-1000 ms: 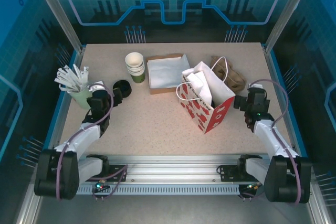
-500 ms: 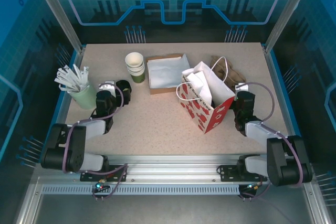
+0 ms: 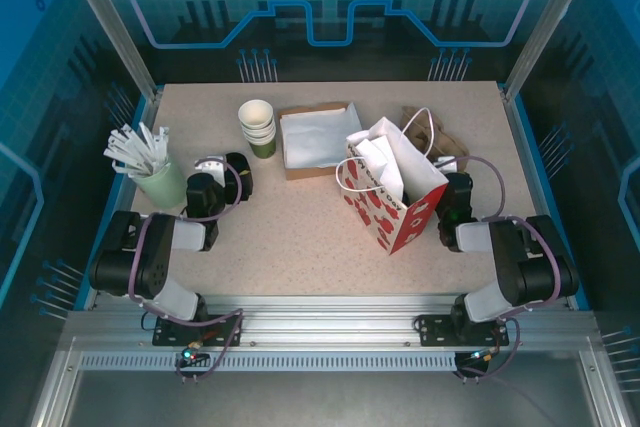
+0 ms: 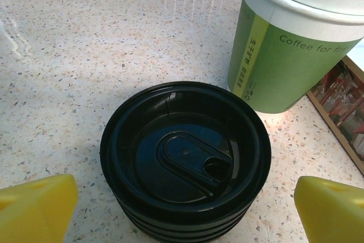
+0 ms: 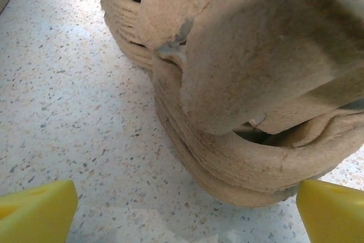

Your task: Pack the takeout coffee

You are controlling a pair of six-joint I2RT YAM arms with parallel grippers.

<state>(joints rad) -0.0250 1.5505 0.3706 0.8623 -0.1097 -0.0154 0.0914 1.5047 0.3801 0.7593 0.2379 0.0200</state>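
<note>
The left gripper [image 4: 183, 211], wide open and empty, faces the black lid [image 4: 185, 155] (top of a ribbed stack) near the left edge of the tabletop [image 4: 68, 38]. The green cup [image 4: 296, 44] stands just beyond. The right gripper [image 5: 185, 211], equally open and empty, faces the pulp tray [image 5: 244, 83].

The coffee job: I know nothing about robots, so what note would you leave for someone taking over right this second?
Left gripper: open, empty, with the black lids just ahead of it.
Right gripper: open, empty, facing the pulp tray.
Things: the lids sit stacked on the table right beside the green cup, which stands upright with no lid on. The bag stands open mid-table.
Done: nothing grasped or packed.
Left: probably pick up a lid, cap the cup, and put it in the bag.
</note>
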